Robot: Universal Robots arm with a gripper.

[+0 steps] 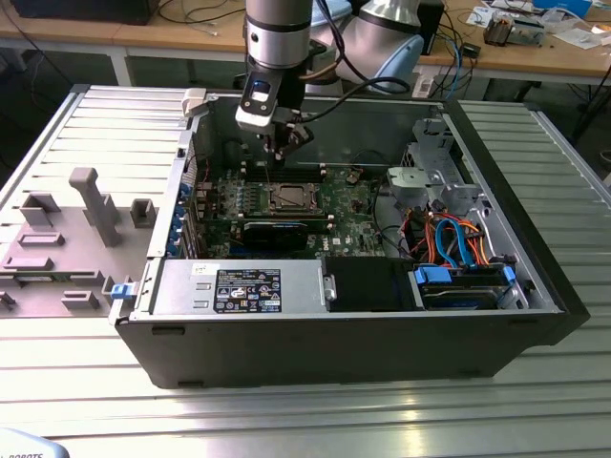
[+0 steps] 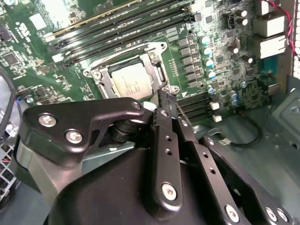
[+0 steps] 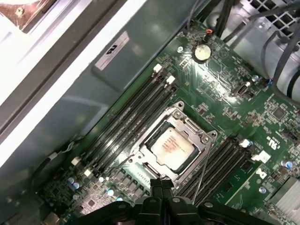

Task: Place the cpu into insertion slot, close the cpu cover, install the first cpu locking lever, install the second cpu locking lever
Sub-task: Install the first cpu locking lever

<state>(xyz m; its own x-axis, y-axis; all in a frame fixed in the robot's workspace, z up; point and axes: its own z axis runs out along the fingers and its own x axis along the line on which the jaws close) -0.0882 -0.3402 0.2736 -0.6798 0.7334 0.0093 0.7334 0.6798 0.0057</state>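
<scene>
**anon1:** quick check, where's the cpu sitting right now?

**anon2:** the cpu (image 3: 172, 147) lies flat in the insertion slot (image 3: 153, 140), about mid-board on the green motherboard (image 3: 220, 112). banks of long black memory slots (image 3: 126, 122) run along two opposite sides of it. the cpu cover (image 3: 193, 127) looks folded down over it, a silver frame round the chip's edges with the dull metal top showing through the window.

**anon1:** and the levers?

**anon2:** there's a thin wire lever (image 3: 202, 164) sticking up from one side of the socket. it's not hooked down.

**anon1:** what's the gripper up to?

**anon2:** the gripper (image 3: 161, 183) hangs over the board right by one edge of the socket. its fingers are pressed together with nothing between them, and i don't see it touching the cover or the chip. in the exterior view it's above the middle of the board inside the open pc case (image 1: 363, 334). the case lies on a ribbed metal table (image 1: 286, 420), and some grey fixtures (image 1: 86, 205) sit near the table edge on the exterior view's left.
</scene>
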